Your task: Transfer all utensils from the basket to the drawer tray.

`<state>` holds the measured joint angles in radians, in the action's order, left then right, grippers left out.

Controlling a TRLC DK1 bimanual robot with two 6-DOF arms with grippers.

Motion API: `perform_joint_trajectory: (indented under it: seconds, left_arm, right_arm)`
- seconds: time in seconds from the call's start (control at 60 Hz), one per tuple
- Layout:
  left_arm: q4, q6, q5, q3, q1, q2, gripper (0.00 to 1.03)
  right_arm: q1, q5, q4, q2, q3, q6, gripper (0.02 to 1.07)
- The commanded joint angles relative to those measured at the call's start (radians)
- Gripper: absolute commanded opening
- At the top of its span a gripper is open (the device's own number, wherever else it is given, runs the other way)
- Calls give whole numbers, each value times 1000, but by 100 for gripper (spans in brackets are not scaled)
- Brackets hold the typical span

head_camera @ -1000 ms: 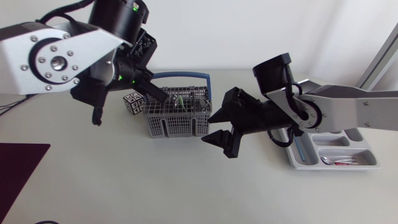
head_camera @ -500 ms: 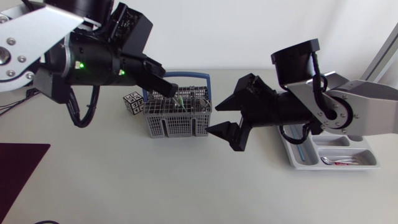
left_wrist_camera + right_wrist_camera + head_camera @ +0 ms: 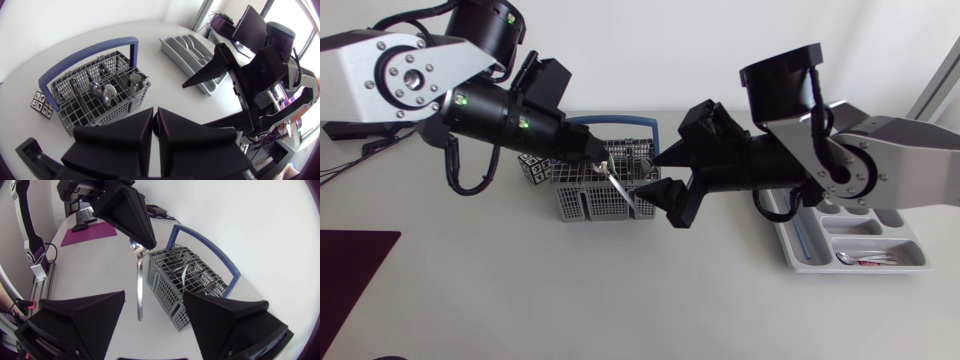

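My left gripper (image 3: 601, 157) hangs over the grey wire basket (image 3: 582, 197) with the blue handle, shut on a metal spoon (image 3: 621, 190) that dangles handle-down. In the right wrist view the spoon (image 3: 139, 280) hangs from the left gripper (image 3: 141, 241), just ahead of my right gripper (image 3: 154, 296), which is open with its fingers wide on either side. My right gripper (image 3: 656, 180) stands at the basket's right end. Several utensils stand in the basket (image 3: 75, 107). The grey drawer tray (image 3: 895, 241) lies far right.
The tray (image 3: 192, 52) holds a spoon (image 3: 845, 258), a red-handled piece and a blue one. A black-and-white marker cube (image 3: 533, 165) sits at the basket's left. A purple mat (image 3: 350, 270) lies at the table's left front.
My left gripper has stayed over the basket with the spoon and swung right. My right gripper has risen at the basket's right end, around the hanging spoon.
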<state>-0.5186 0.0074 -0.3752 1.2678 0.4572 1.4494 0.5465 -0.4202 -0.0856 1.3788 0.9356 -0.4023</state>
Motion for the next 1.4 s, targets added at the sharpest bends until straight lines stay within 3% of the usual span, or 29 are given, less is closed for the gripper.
perform_joint_trajectory:
  seconds: [0.0,0.3,0.417,0.517,0.733,0.85,1.133,1.25,1.383]
  left_arm:
    - [-20,-30,-50,51,-11,34,4]
    - [-38,-41,-88,74,-11,55,4]
    - [-38,-44,-93,77,-11,57,4]
    - [-38,-47,-96,79,-11,57,4]
    - [-38,-49,-97,79,-11,58,4]
    - [-38,-49,-99,79,-11,57,4]
    - [-38,-57,-103,79,-12,49,7]
    - [-38,-58,-114,85,-15,43,22]
    - [-38,-66,-116,127,-23,28,54]
  right_arm:
    - [18,15,6,39,39,31,77]
    - [67,41,6,117,111,39,53]
    - [82,54,6,132,124,46,52]
    - [90,55,3,138,135,49,45]
    - [95,54,-31,166,160,54,16]
    - [95,47,-32,169,155,53,8]
    - [109,47,-54,183,144,51,8]
    - [109,46,-59,183,134,43,8]
    - [99,24,-69,183,118,33,8]
